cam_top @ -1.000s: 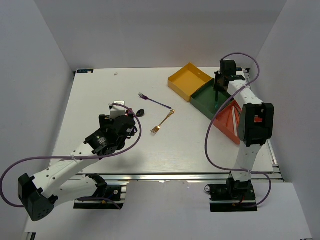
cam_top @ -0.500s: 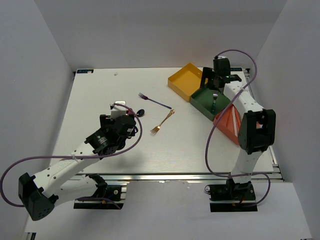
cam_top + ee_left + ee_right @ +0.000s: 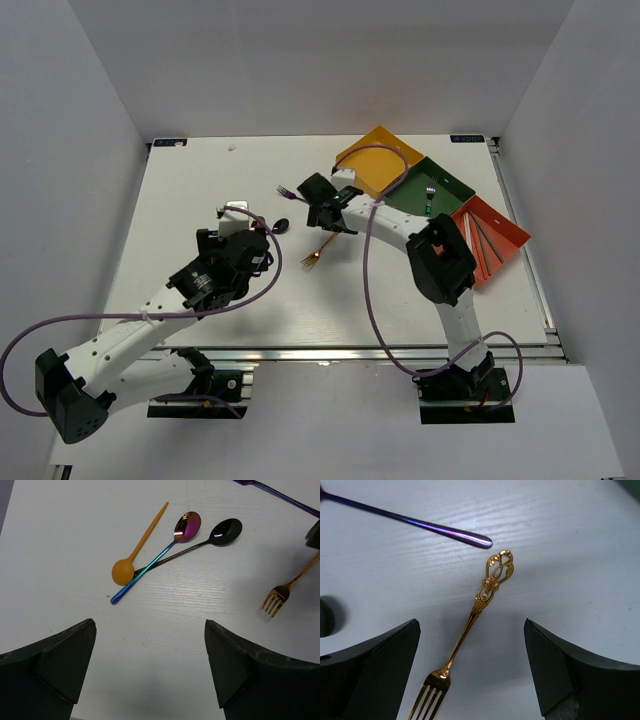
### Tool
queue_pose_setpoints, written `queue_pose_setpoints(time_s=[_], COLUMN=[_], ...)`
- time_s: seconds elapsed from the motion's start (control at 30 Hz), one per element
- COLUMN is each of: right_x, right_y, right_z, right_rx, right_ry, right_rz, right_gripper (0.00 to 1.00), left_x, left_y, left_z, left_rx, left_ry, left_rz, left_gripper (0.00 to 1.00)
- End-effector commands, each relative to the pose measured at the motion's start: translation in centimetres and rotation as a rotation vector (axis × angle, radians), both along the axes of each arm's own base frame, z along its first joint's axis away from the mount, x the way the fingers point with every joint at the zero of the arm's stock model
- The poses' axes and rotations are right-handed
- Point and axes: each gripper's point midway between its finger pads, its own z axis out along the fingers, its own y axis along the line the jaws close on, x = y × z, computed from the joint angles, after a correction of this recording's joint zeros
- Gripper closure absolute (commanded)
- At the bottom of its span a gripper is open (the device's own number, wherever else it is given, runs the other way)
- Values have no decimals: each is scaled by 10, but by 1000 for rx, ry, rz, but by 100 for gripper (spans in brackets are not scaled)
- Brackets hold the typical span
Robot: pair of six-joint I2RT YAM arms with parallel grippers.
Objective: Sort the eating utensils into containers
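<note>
Right pincer (image 3: 470, 630) hangs released above the gold fork (image 3: 479, 600) on the surface (image 3: 200, 180). Left pincer (image 3: 150, 627), jaws also spread, hovers near three spoons (image 3: 172, 542). Green tray (image 3: 447, 182) holds a fork (image 3: 430, 193), red tray (image 3: 502, 222) chopsticks (image 3: 480, 245), yellow tray (image 3: 390, 140) alongside.

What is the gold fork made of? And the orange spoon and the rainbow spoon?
The gold fork looks like metal with a shiny gold finish: it has bright glints and a finely patterned handle. The orange spoon looks like matte plastic or silicone: the colour is flat with no reflections, and I can't tell which it is. The rainbow spoon looks like polished metal with a coating that shifts from blue to pink, and its bowl is mirror-like.
</note>
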Motion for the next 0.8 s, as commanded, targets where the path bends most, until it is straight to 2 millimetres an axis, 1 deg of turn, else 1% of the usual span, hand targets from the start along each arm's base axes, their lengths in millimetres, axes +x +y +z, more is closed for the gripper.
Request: queue_pose_setpoints(time_s=[0.0, 0.07, 0.1, 0.13, 0.17, 0.2, 0.23, 0.27, 0.33, 0.37, 0.43, 0.5, 0.57, 0.63, 0.67, 0.73, 0.77], right_x=[0, -8, -9, -13, -16, -20, -23, -26, -30, -30, -35, -38, -44, -45, -48, -52, -58], right_y=[6, 16, 18, 20, 21, 20, 23, 25, 26, 28, 26, 24, 21, 21, 18, 15, 9], right_z=[1, -8, -15, -18, -23, -32, -38, -46, -54, -57, -66, -71, -78, -82, -85, -87, -89], right_rx=[25, 24, 10, 14, 12, 7, 24, 32, 48, 59, 55, 51, 43, 46, 38, 33, 23], right_ry=[-32, -16, -6, 1, 15, 35, 53, 61, 81, 81, 101, 114, 136, 145, 154, 167, 180], right_rz=[-165, -155, -159, -172, -172, -169, -162, -157, -158, -161, -162, -163, -164, -158, -157, -157, -153], right_gripper=[11, 13, 15, 16, 20, 22, 25, 31, 40, 48, 57, 62, 63, 66, 75, 80, 91], left_x=[-1, -1, -1, -2, -2, -2, -2, -3, -3, -3, -4, -4, -4, -4, -4, -4, -4], left_y=[3, 3, 3, 2, 2, 2, 2, 2, 3, 2, 3, 2, 2, 2, 2, 2, 2], left_z=[9, 11, 12, 13, 14, 14, 16, 16, 17, 18, 19, 18, 19, 18, 18, 18, 18], left_rx=[-30, -39, -44, -50, -54, -55, -62, -63, -68, -70, -74, -76, -79, -76, -76, -78, -77], left_ry=[-35, -41, -43, -45, -49, -48, -54, -53, -59, -60, -62, -62, -62, -59, -58, -61, -60], left_rz=[12, 8, 6, 2, 2, -1, -3, -4, -4, -6, -7, -9, -12, -12, -13, -13, -13], left_gripper=[2, 2, 2, 2, 2, 2, 2, 2, 2, 2, 2, 2, 2, 2, 2, 2, 2])
